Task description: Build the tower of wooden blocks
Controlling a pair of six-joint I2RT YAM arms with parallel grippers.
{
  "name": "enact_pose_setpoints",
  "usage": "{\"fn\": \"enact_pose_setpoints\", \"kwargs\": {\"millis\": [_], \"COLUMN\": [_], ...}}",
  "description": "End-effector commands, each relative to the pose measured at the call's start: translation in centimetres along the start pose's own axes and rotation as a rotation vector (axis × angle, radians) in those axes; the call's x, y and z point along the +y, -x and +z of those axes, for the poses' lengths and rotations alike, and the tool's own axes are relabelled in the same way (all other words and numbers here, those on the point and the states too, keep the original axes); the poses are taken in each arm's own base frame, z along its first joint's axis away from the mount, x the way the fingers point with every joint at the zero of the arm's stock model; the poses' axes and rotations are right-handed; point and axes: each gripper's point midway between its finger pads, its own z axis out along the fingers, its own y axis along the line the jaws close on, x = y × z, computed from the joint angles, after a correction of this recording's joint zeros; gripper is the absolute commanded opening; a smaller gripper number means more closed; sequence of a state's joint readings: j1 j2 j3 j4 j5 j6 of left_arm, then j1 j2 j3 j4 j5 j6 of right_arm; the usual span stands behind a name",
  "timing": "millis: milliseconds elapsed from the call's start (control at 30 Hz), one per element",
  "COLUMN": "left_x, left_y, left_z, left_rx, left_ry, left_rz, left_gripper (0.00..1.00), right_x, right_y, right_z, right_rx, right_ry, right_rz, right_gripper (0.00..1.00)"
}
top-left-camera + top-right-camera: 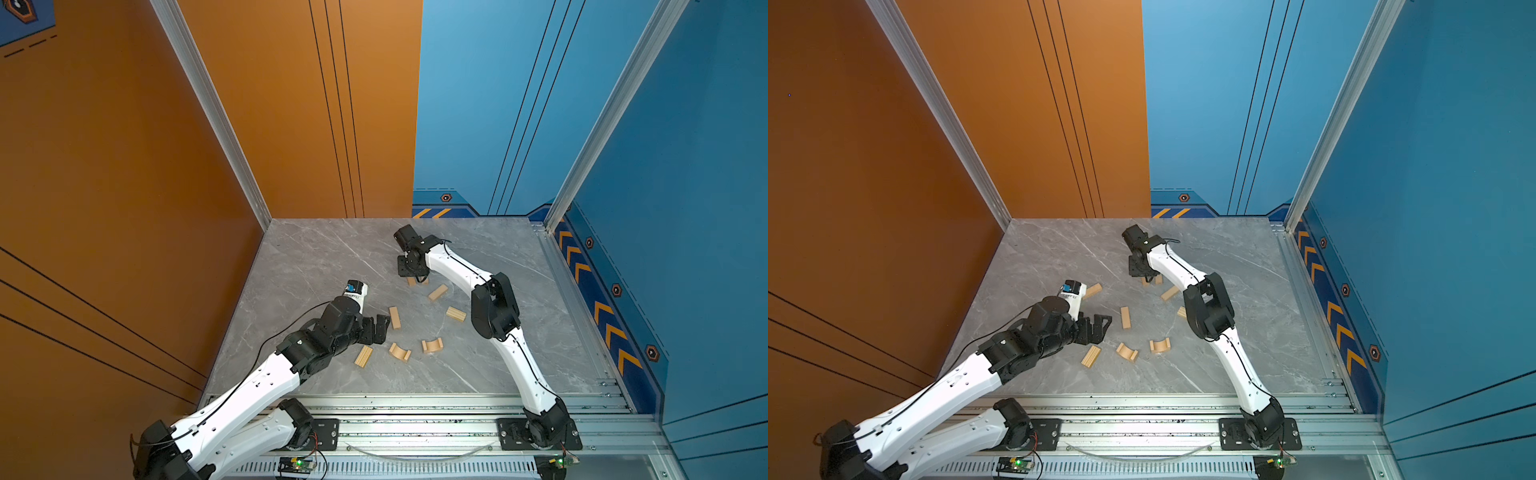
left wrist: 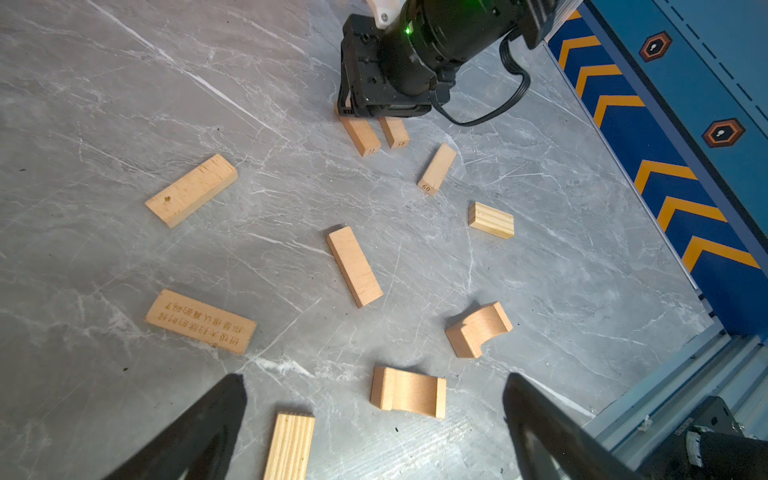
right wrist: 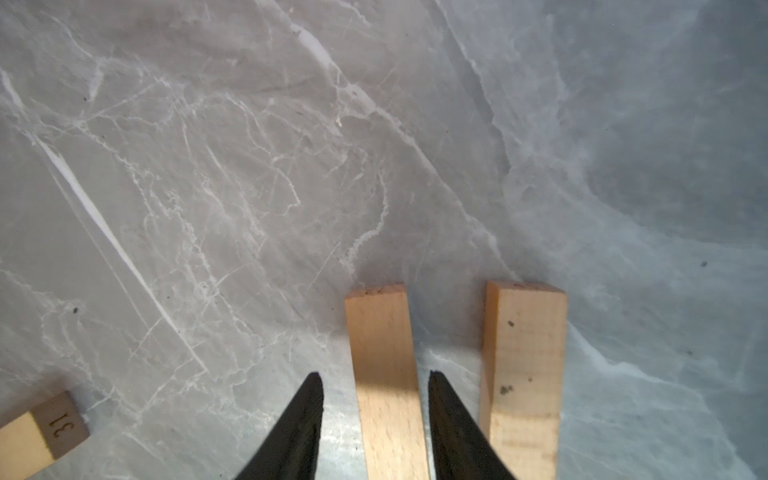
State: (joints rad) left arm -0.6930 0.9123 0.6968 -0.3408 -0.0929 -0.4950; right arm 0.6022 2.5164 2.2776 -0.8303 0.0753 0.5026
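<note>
Pale wood blocks lie singly on the grey marble table (image 1: 316, 257), and no tower shows in any view. Two bars (image 3: 384, 353) (image 3: 525, 353) lie side by side. My right gripper (image 3: 374, 374) points down over them, open, its fingers straddling one bar with a gap on each side. In a top view that gripper (image 1: 412, 274) hides most of the pair. My left gripper (image 2: 374, 376) hovers wide open and empty above an arch (image 2: 408, 392) and a grooved slab (image 2: 289, 446). A second arch (image 2: 478, 330) lies near them.
A middle bar (image 1: 395, 318), a bar marked 60 (image 2: 436, 168), a second grooved slab (image 2: 491, 220), an engraved bar (image 2: 200, 322) and another bar (image 1: 1092, 291) lie scattered between the arms. Orange and blue walls enclose the table, and a metal rail (image 1: 415, 415) runs along its front.
</note>
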Motion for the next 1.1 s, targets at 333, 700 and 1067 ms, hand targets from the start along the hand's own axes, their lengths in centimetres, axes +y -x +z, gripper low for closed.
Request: {"fn": "enact_pose_setpoints", "kwargs": {"millis": [333,700,1067], "left_x": [0.6,0.6,0.5], "left_y": [0.6,0.8,0.9], "left_z": [-0.3,-0.4,-0.2], "left_rx": [-0.021,-0.025,-0.021], "left_ry": [0.018,0.014,0.006], "left_rz": [-0.017,-0.022,-0.026], "left_gripper": [0.98,0.98,0.98], "right_x": [-1.0,-2.1,-2.9], "right_y": [-1.0,-0.7,-0.9], "right_z": [1.2,1.1,0.9], "right_rx": [0.030,0.025,0.027], "right_ry": [-0.066,-0.095,-0.122], "right_rz": [0.000,0.012,0.011], "right_gripper": [0.31,0.28,0.28]}}
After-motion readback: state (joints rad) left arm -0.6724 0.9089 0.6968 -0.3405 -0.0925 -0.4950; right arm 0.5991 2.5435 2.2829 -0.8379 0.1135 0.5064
